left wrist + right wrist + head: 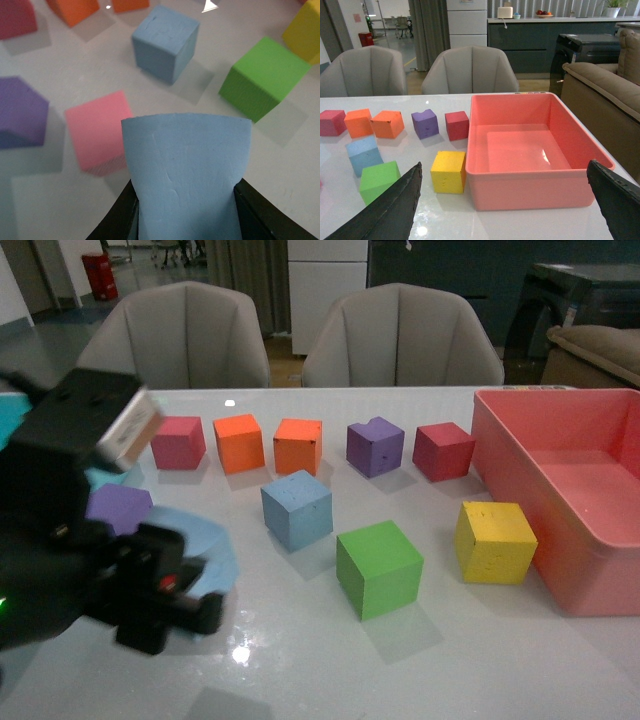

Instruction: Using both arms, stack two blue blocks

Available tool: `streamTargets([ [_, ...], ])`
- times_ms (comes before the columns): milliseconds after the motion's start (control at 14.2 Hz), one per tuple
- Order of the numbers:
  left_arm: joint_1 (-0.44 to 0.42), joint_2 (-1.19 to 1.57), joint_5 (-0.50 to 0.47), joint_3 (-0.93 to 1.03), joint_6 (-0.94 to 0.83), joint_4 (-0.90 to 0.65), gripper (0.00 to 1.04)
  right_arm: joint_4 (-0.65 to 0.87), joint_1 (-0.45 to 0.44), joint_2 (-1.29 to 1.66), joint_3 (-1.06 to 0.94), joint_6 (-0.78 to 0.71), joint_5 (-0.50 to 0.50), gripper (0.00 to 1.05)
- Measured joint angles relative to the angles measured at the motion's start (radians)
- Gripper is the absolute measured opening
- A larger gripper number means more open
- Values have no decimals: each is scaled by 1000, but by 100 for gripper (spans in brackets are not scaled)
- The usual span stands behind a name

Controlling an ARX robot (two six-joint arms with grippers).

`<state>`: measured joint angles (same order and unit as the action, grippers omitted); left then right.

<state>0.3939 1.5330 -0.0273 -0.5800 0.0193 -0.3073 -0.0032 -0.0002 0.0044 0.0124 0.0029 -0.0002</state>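
Observation:
My left gripper [186, 212] is shut on one pale blue block [186, 170], squeezed between the black fingers [120, 217] and held above the table. In the front view the left arm [70, 540] fills the left side, its gripper [170, 605] low, with the held blue block [210, 550] partly showing behind it. The second blue block [297, 508] sits on the table middle, ahead of the held one in the left wrist view [165, 42] and also in the right wrist view [365, 154]. My right gripper [502, 210] is open and empty, facing the pink bin, apart from the blocks.
A green cube [378, 568] and a yellow cube [495, 540] lie right of the blue block. A row of red, orange and purple cubes [375, 447] lies behind it. A purple cube [118, 508] and a pink cube [97, 130] are near the left gripper. The pink bin [500, 470] stands at the right.

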Motion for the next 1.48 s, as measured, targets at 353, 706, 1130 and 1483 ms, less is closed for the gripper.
streamTargets([
  [353, 142, 225, -40, -417, 21, 184, 38, 0, 0, 0, 0, 0, 0, 98],
  [706, 102, 471, -68, -733, 89, 341, 37, 0, 0, 0, 0, 0, 0, 98],
  [1130, 44, 616, -90, -911, 167, 412, 37, 0, 0, 0, 0, 0, 0, 98],
  [1483, 40, 647, -84, -934, 191, 413, 36, 0, 0, 0, 0, 0, 0, 98],
])
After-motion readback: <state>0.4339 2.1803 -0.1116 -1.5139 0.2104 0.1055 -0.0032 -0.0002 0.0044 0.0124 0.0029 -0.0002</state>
